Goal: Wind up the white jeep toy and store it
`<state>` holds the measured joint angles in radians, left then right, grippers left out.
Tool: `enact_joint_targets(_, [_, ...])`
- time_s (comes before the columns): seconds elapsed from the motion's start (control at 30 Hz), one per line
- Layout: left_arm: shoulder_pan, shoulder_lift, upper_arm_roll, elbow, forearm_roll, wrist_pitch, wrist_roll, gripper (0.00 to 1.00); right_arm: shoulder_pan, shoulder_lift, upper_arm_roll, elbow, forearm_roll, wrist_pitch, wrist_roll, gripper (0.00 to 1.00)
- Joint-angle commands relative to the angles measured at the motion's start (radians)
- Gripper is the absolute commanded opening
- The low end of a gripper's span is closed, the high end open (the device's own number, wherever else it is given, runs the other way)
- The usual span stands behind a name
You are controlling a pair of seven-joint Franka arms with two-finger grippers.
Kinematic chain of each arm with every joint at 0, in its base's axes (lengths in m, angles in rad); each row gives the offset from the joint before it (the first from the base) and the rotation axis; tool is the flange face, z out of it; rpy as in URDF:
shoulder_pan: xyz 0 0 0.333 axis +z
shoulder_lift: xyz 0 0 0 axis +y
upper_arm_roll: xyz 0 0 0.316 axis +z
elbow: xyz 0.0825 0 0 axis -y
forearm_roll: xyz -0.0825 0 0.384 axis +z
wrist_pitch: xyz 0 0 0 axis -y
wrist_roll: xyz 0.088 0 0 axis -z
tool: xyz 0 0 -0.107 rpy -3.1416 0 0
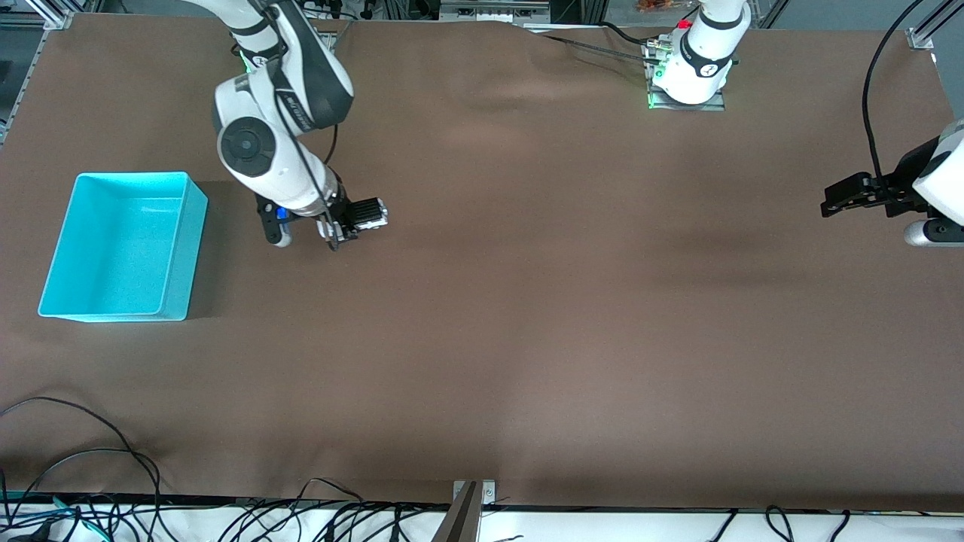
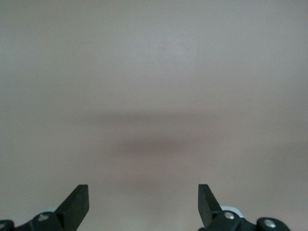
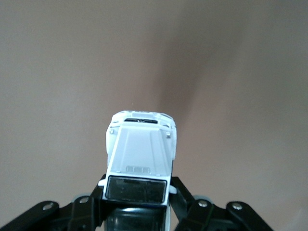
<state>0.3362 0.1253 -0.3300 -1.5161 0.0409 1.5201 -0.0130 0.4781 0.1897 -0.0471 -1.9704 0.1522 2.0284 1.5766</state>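
The white jeep toy (image 1: 369,214) (image 3: 140,161), boxy with a black roof and dark windscreen, is clamped between the fingers of my right gripper (image 1: 348,224) (image 3: 137,202), well above the brown table beside the cyan bin (image 1: 177,248). Its bonnet points away from the wrist. My left gripper (image 1: 840,197) (image 2: 143,204) hangs open over bare tabletop at the left arm's end, with nothing between its fingers.
The cyan bin holds nothing and stands at the right arm's end of the table. Cables (image 1: 113,497) trail along the table edge nearest the front camera. The brown table cover (image 1: 527,301) lies bare between the two grippers.
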Motion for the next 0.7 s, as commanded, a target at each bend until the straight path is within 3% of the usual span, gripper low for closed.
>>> enact_joint_targets(0.0, [0.009, -0.027, -0.003, -0.024, -0.029, -0.005, 0.011, 1.00, -0.064, -0.084, 0.009, -0.050, 0.001, -0.051, -0.128, 0.00])
enact_joint_targets(0.3, [0.009, -0.027, -0.003, -0.024, -0.029, -0.005, 0.012, 1.00, -0.179, -0.173, -0.019, -0.042, 0.000, -0.201, -0.397, 0.00])
enact_joint_targets(0.67, [0.009, -0.027, -0.003, -0.032, -0.029, -0.003, 0.013, 1.00, -0.230, -0.216, -0.174, -0.022, -0.003, -0.318, -0.798, 0.00])
